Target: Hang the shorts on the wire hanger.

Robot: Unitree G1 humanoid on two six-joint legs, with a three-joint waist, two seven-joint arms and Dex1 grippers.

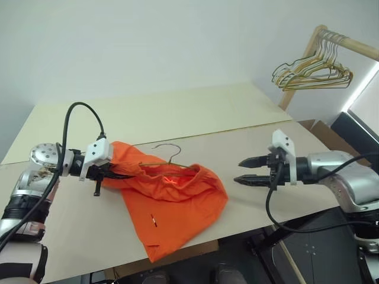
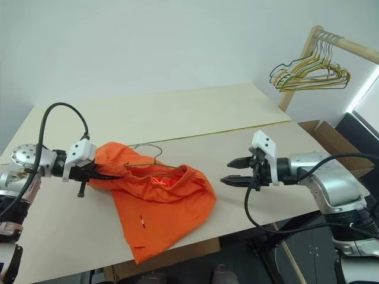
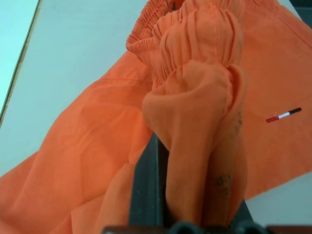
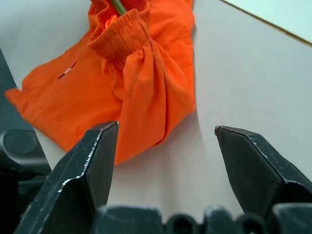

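shorts (image 1: 172, 204) on the near tabletop (image 1: 249, 148), hanger (image 1: 169, 158) already threaded into the waistband. left end effector (image 1: 112, 173) pinches the shorts; right end effector (image 1: 249, 171) spread, empty. lifting remains.

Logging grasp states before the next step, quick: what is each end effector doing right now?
Left end effector: closed on the waistband of the shorts.
Right end effector: open, empty, clear of the shorts.

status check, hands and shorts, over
Left hand shut on shorts. Right hand open, empty, clear of them. Wire hanger inside waistband. Nothing in the way.
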